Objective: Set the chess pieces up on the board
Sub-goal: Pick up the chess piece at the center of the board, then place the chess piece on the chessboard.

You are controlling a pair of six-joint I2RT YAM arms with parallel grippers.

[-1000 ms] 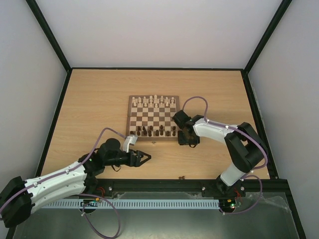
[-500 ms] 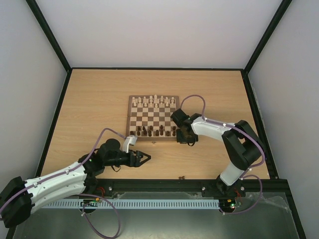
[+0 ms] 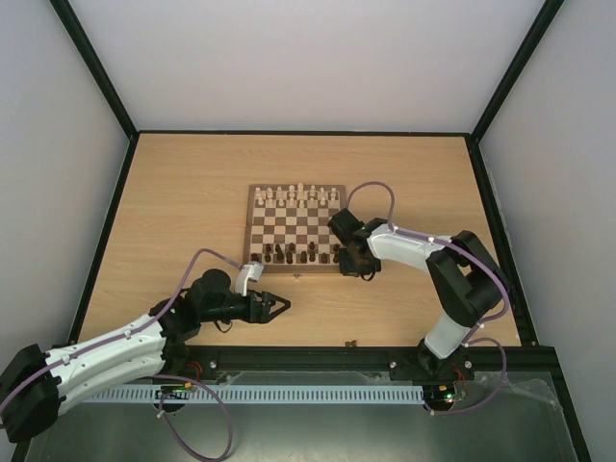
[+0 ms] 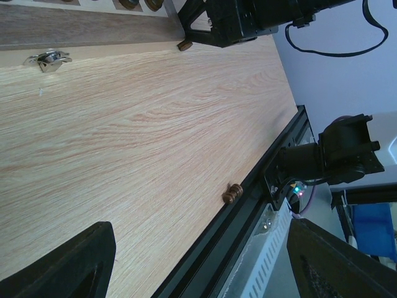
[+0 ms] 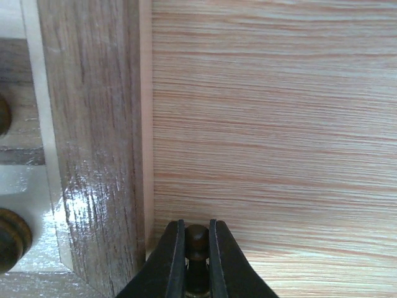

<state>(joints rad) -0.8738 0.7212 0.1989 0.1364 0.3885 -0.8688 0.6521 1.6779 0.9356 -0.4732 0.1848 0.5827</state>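
Note:
The board (image 3: 295,229) lies mid-table, with pale chessmen on its far rows and several dark brown chess pieces (image 3: 289,254) on its near rows. My right gripper (image 3: 352,267) is at the board's near right corner and is shut on a dark brown pawn (image 5: 197,239), just beside the board's frame (image 5: 93,143). My left gripper (image 3: 279,306) is open and empty over bare table, near-left of the board. One dark piece (image 3: 352,343) lies on its side at the table's front edge; it also shows in the left wrist view (image 4: 231,194).
A black rail (image 3: 385,352) runs along the front edge. A metal clasp (image 4: 46,60) sits on the board's near side. Grey walls enclose the table.
My right gripper has shifted slightly left toward the board's corner with the pawn. The left arm has barely moved.

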